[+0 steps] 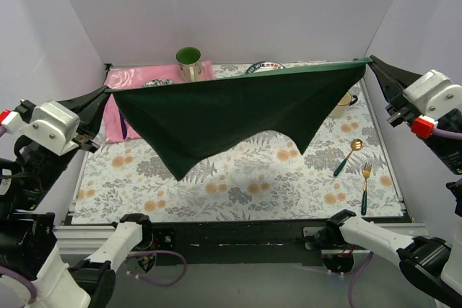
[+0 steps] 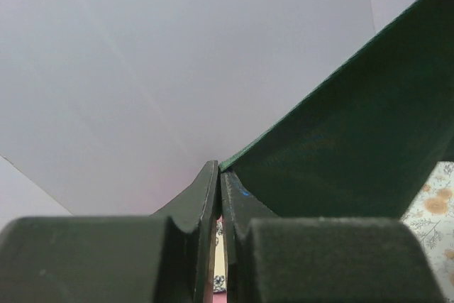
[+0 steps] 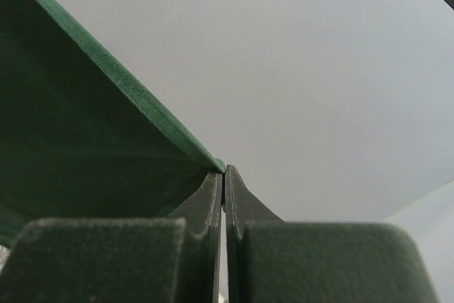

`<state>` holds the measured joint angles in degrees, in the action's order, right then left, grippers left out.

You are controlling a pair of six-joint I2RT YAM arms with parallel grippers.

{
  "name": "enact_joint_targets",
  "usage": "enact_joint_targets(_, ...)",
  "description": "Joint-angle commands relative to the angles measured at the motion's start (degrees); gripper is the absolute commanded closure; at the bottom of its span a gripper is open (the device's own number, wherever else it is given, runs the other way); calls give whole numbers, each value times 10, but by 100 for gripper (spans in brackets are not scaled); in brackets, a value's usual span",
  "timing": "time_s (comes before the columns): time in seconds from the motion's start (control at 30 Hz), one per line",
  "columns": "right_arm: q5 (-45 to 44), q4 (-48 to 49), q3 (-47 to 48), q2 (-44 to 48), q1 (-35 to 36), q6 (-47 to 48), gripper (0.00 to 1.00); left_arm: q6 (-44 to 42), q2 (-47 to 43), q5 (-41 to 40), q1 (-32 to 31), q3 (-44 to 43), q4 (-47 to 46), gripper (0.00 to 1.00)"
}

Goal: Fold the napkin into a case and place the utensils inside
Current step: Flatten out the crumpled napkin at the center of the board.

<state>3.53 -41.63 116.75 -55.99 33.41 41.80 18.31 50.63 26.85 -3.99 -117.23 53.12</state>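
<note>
The napkin [image 1: 231, 117] hangs stretched side to side above the counter [image 1: 238, 196] mid-frame, left gripper [image 1: 107, 91] pinched shut on its left corner, right gripper [image 1: 371, 61] clamped on the right one, and the utensils [image 1: 343, 162] lie on the counter at lower right, way closer to the right arm.

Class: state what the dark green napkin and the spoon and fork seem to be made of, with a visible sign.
Napkin: matte woven cloth; it sags softly between its held corners. Spoon and fork: probably metal, given shiny gold heads; dark green handles may be plastic or coated.
</note>
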Motion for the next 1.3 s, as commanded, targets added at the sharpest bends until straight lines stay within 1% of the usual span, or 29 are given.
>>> enact_joint_targets(0.0,24,-37,19,-27,-10,-30,99,17,55,-32,2,-36,55,100)
enact_joint_targets(0.07,22,-36,8,-34,-10,-44,99,23,66,-63,2,-35,57,100)
enact_joint_targets(0.17,22,-30,-28,-45,-10,-59,99,30,80,-101,2,-1,42,100)
enact_joint_targets(0.23,-3,-21,-71,-56,-10,-71,99,32,92,-106,2,38,30,100)
enact_joint_targets(0.3,-13,-11,-123,-65,-10,-76,99,33,104,-117,2,71,23,100)
enact_joint_targets(0.33,-13,0,-173,-69,-9,-80,99,37,117,-123,2,108,9,100)
enact_joint_targets(0.4,-19,19,-223,-75,-10,-95,99,32,133,-136,2,140,-18,100)
enact_joint_targets(0.43,-22,37,-275,-76,-10,-97,99,31,144,-138,2,158,-30,100)
enact_joint_targets(0.5,-32,61,-323,-85,-10,-96,99,24,177,-135,2,206,-66,100)
enact_joint_targets(0.53,-53,70,-345,-89,-17,-92,99,23,190,-131,2,220,-78,100)
enact_joint_targets(0.57,-57,98,-394,-94,-24,-87,99,22,221,-129,0,246,-88,100)
enact_joint_targets(0.6,-56,109,-417,-98,-33,-84,99,25,238,-131,-2,257,-111,100)
enact_joint_targets(0.63,-43,122,-437,-101,-61,-82,99,25,255,-134,-6,268,-122,100)
enact_joint_targets(0.67,-41,137,-476,-115,-76,-81,99,29,295,-139,-18,280,-130,100)
enact_joint_targets(0.7,-39,146,-491,-123,-92,-81,99,30,313,-145,-26,285,-150,100)
enact_joint_targets(0.73,-39,156,-509,-131,-128,-81,99,31,335,-163,-37,290,-162,100)
enact_joint_targets(0.77,-19,160,-520,-148,-145,-81,99,29,352,-176,-67,294,-173,100)
enact_joint_targets(0.8,-10,170,-540,-156,-162,-81,99,26,389,-187,-83,303,-200,100)
enact_joint_targets(0.83,7,175,-549,-164,-187,-80,99,25,408,-213,-100,304,-209,100)
enact_joint_targets(0.87,8,180,-556,-180,-194,-80,99,26,428,-221,-130,302,-218,100)
enact_joint_targets(0.9,10,186,-567,-190,-200,-80,99,37,474,-229,-143,288,-229,100)
enact_joint_targets(1.0,24,171,-562,-232,-215,-91,99,59,543,-242,-183,235,-233,100)
enact_joint_targets(1.03,27,166,-558,-243,-219,-95,99,70,582,-243,-190,221,-237,100)
enact_joint_targets(1.1,25,149,-547,-271,-222,-98,99,82,615,-232,-204,193,-238,100)
enact_joint_targets(1.13,23,140,-546,-283,-228,-98,99,95,645,-225,-207,166,-237,100)
enact_joint_targets(1.27,16,116,-550,-287,-253,-87,99,110,678,-182,-218,121,-222,100)
